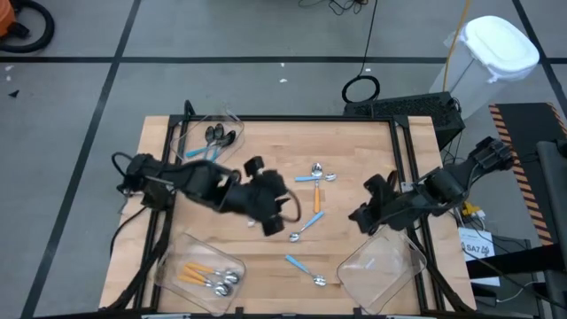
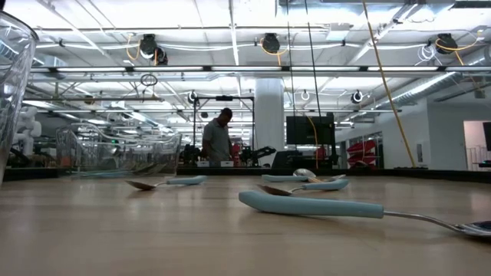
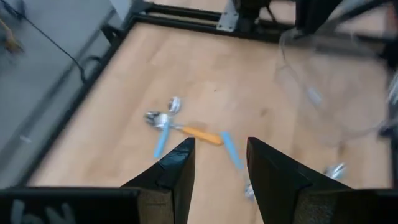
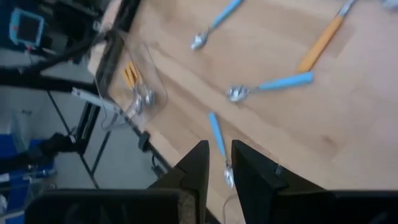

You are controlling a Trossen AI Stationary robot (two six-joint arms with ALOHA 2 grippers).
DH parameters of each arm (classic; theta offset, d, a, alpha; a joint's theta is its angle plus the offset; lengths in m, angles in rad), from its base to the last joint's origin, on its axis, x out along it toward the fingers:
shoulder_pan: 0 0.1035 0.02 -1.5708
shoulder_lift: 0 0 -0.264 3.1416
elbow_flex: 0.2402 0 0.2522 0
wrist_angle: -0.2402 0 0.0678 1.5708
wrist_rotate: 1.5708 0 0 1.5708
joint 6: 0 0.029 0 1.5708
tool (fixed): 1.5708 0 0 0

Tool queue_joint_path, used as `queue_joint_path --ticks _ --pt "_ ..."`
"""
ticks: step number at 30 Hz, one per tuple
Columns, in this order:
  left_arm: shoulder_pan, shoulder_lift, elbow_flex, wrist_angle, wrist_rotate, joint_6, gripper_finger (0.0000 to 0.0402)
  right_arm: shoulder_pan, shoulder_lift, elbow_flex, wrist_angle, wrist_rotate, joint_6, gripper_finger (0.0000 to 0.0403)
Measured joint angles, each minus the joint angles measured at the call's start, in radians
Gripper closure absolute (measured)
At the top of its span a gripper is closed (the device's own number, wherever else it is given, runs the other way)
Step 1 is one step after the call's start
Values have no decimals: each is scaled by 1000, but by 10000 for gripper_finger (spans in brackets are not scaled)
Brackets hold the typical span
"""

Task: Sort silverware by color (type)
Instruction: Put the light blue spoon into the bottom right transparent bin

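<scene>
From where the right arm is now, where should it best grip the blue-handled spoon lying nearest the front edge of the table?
Probably at the middle of the handle of the blue-handled spoon, coming straight down from above. It lies flat and alone on the table, so the fingers should straddle the narrow handle across its width. The right gripper is close by; the clear bin sits beside the bowl end.

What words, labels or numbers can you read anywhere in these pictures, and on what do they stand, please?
"SA7", uncertain: on a white label beside the table's right edge in the high view; the rest of it is too small to read.
Nothing else is readable: the spoons, the clear bins and both grippers, left gripper and right gripper, show no legible text.
</scene>
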Motion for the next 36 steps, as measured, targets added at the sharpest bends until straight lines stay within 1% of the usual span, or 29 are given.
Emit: queue_joint_path --ticks 4,7,9,11,14,18,22,25,28,30,31,34,36 --pt "60 12 0 48 40 -137 256 -18 -54 0 -37 69 -54 337" --pt "102 12 0 67 131 -159 255 -34 -100 0 -60 108 -133 337" --pt "130 22 0 62 153 -153 248 -49 -129 0 -70 111 -205 337" --pt "151 32 -1 59 175 -117 237 -66 -158 0 -79 112 -283 337" --pt "174 45 -1 67 179 -17 223 -95 -204 0 -107 110 -358 337" --pt "198 51 -1 68 170 105 220 -123 -259 0 -153 108 -454 337" --pt "217 49 -1 69 168 127 220 -134 -301 0 -202 107 -521 337" --pt "221 49 -1 70 166 52 220 -134 -317 0 -239 104 -553 337" --pt "221 66 1 48 162 -114 220 -134 -323 0 -265 101 -608 337" --pt "228 90 0 -11 162 -198 220 -134 -323 0 -279 95 -652 337" --pt "237 106 0 -35 174 -260 220 -134 -323 0 -283 76 -670 337" --pt "272 151 -1 -158 271 -467 220 -134 -322 0 -287 13 -689 337" --pt "288 184 -1 -217 317 -558 220 -134 -323 0 -291 -10 -685 337"
